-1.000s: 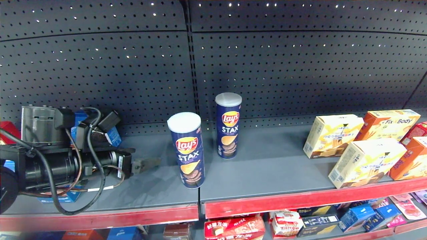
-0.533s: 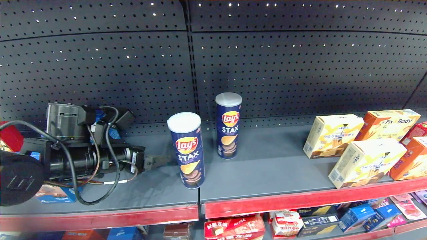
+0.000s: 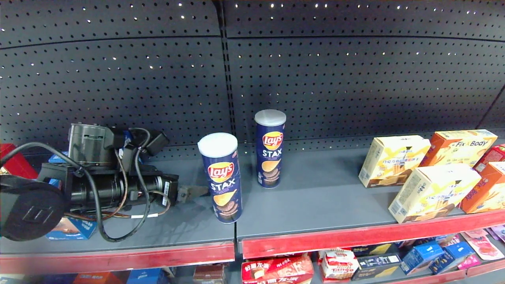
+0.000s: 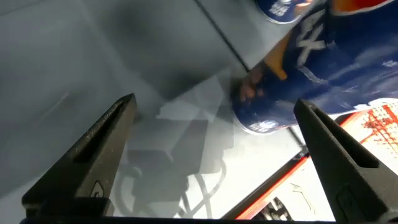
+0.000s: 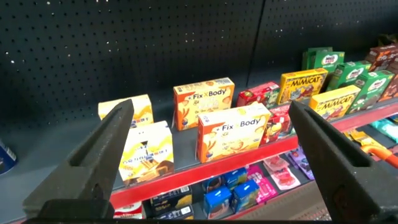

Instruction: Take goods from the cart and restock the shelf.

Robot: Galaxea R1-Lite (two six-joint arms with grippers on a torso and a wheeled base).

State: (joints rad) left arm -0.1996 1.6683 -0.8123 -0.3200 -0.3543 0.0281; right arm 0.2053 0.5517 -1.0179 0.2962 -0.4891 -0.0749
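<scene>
Backs onto dark perforated panel [image 3: 335, 86], pricked with pinpoints of light through holes. Splits at a vertical upright [image 3: 225, 79]. Fronts grey shelf boards [image 3: 315, 197] with red edge strips [image 3: 355, 236].

I see navy chip cans [image 3: 221, 185] with white lids [image 3: 217, 144], a grey shelf [image 3: 315, 205] edged red, a yellow box [image 3: 394, 159], an orange box [image 3: 459, 148].

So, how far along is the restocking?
Done: a front chip can and rear chip can stand upright on the shelf. In hand: nothing; the left pincer is open beside the front chip can, the right pincer open, empty. Left: bare shelf up to the snack boxes.
</scene>
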